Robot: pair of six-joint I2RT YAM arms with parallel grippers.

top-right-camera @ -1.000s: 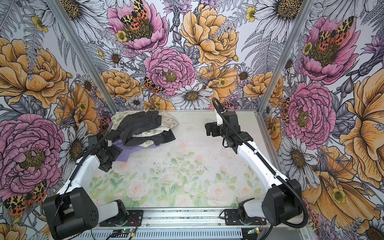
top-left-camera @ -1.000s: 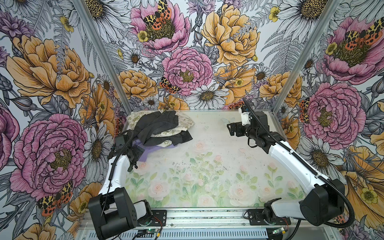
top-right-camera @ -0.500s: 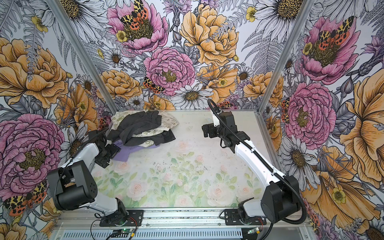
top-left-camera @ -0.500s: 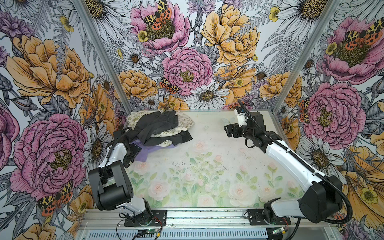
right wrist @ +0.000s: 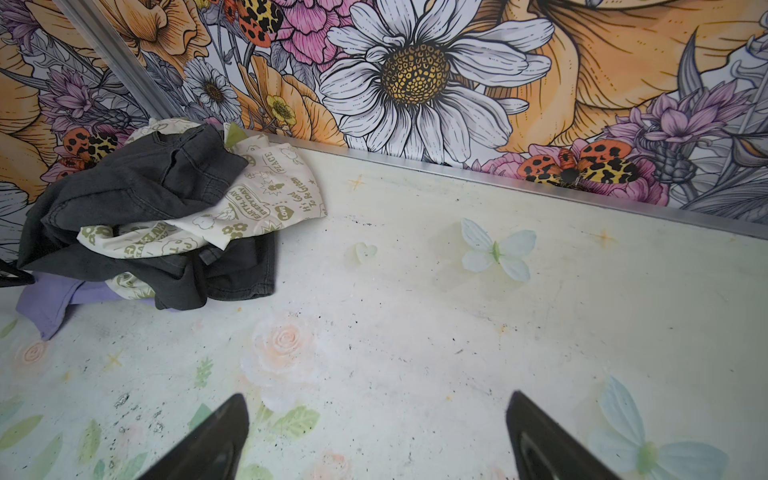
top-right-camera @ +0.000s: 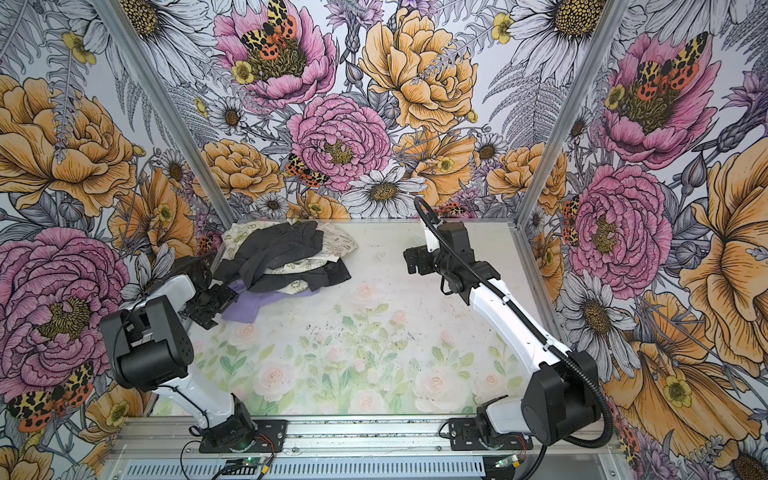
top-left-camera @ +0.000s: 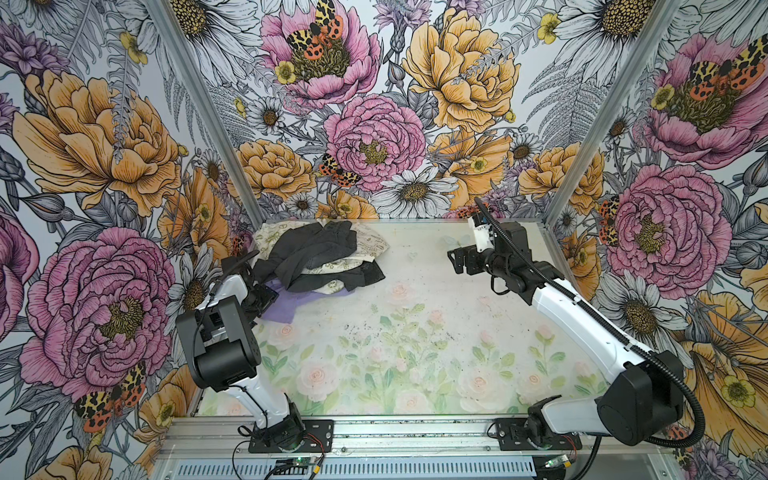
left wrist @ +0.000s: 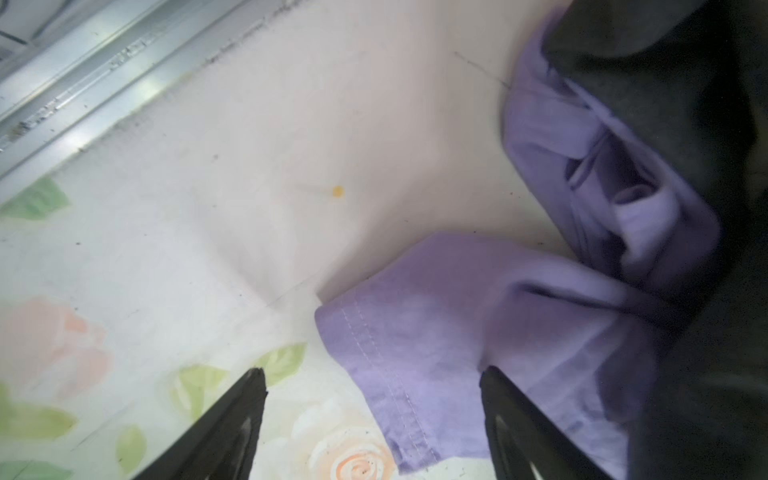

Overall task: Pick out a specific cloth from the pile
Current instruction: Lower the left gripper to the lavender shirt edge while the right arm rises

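Floral-printed panels enclose the tabletop (top-left-camera: 415,332), where the cloth (top-left-camera: 286,305), plain lavender, lies at the near-left edge of the pile (top-left-camera: 316,257), mostly trapped beneath it with one hemmed corner free. Risk: the left gripper (left wrist: 372,370), jaws apart and straddling that hem, may close on a thin edge that slips out, or a pull may drag the overlying garments along; the right gripper (right wrist: 376,395) hangs over bare tabletop, jaws wide and empty. Only the left wrist view shows the stitched hem between the jaws; only the right wrist view resolves the lettering on the pile's cream fabric.
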